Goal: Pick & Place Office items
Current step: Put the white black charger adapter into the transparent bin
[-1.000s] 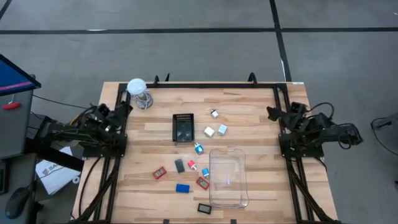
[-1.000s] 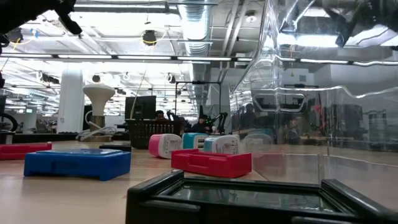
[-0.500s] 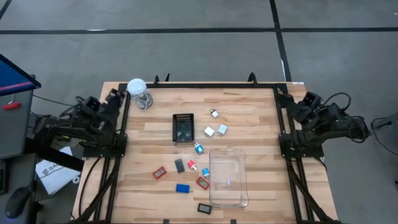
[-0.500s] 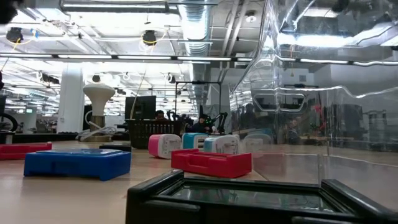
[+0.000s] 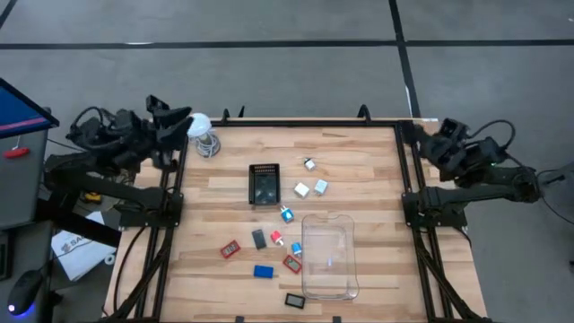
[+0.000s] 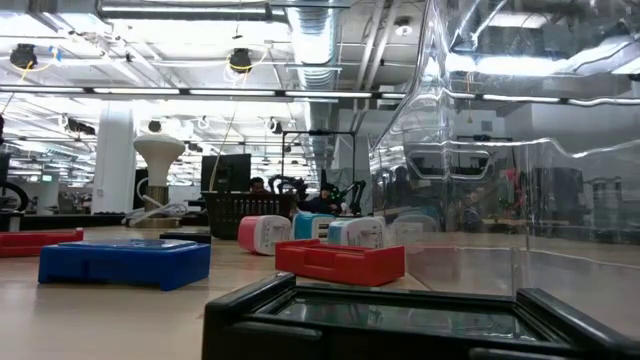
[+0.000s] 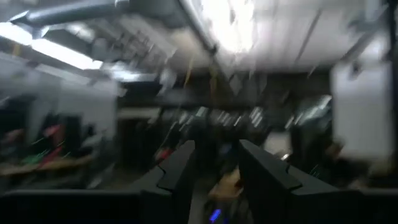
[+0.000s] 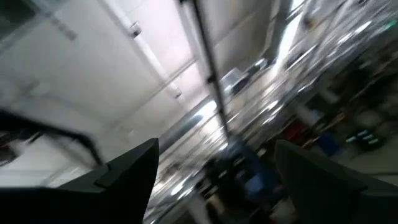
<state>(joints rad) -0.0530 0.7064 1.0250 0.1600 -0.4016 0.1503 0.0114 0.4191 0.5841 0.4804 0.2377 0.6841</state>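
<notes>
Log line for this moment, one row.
left gripper: open, raised at table's far-left corner | right gripper: open, raised at far-right edge | office items: untouched on table

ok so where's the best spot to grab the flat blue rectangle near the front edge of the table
Probably across the two long sides of the flat blue rectangular piece, coming straight down from above. It lies flat on the wooden table, long axis running left to right, with bare wood on both long sides. The low view shows it is low, so the fingers must reach nearly to the wood.
</notes>
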